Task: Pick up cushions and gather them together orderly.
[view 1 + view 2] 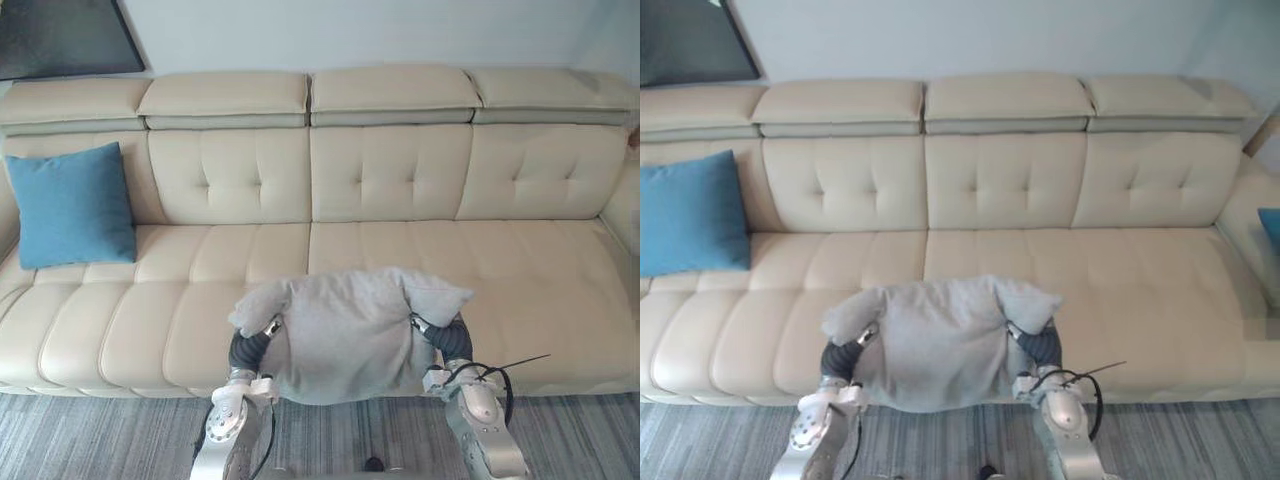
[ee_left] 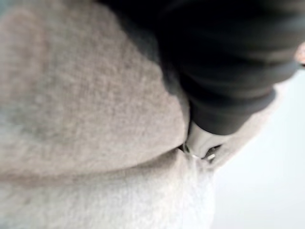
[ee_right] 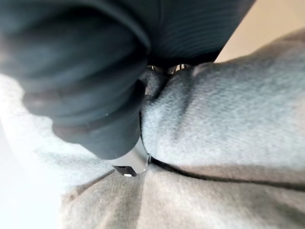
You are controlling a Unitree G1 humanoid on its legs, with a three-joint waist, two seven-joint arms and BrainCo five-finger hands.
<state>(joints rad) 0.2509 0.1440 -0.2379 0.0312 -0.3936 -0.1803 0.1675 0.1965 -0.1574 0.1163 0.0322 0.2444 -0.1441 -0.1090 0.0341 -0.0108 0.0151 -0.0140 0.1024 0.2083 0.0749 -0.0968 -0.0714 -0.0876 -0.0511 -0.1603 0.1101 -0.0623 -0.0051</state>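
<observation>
A grey cushion (image 1: 345, 335) hangs just above the sofa's front edge, held between both hands. My left hand (image 1: 247, 348) grips its left side and my right hand (image 1: 447, 340) grips its right side. In the left wrist view a silver finger (image 2: 200, 140) digs into a fold of the grey fabric (image 2: 86, 109). The right wrist view shows another finger (image 3: 133, 161) pinching the cloth (image 3: 224, 119) the same way. A blue cushion (image 1: 72, 205) leans upright against the backrest at the sofa's far left.
The long cream sofa (image 1: 500, 270) spans the view, its seat bare from the middle to the right. A bit of another blue cushion (image 1: 1270, 226) peeks in at the right armrest. A grey striped rug (image 1: 100, 435) lies before the sofa, and a dark panel (image 1: 60, 35) hangs on the wall.
</observation>
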